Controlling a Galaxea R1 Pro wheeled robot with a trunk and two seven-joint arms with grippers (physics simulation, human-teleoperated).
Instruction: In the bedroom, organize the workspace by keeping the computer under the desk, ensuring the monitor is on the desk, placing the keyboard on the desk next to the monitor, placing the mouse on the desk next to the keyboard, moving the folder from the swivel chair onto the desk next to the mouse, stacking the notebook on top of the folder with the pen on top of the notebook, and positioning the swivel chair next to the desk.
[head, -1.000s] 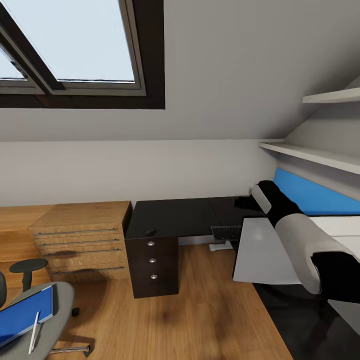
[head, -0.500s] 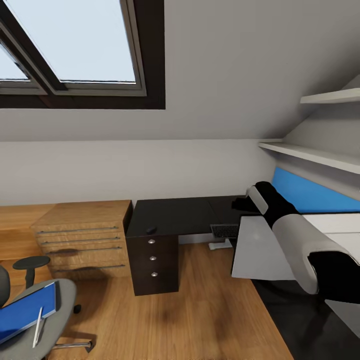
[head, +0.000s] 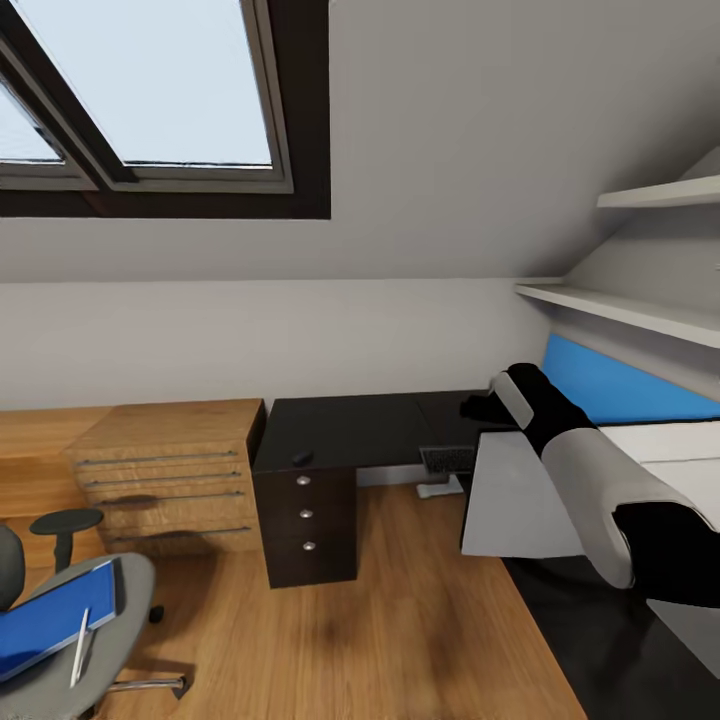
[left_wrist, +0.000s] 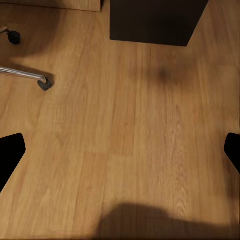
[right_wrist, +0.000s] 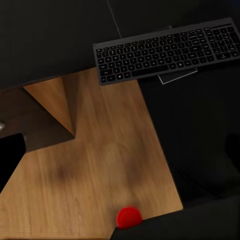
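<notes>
With the right claw (right_wrist: 120, 150) spread wide and empty above the keyboard (right_wrist: 167, 50), a level descent onto its near edge is advised before moving it further onto the worktop (head: 345, 430).

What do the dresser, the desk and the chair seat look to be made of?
Dresser: light wood, visible grain, with metal-looking bar handles. Desk: smooth matte black board, possibly laminate; its drawers have round silver knobs. Swivel chair seat: grey, apparently upholstered fabric, though the render leaves that open.
</notes>
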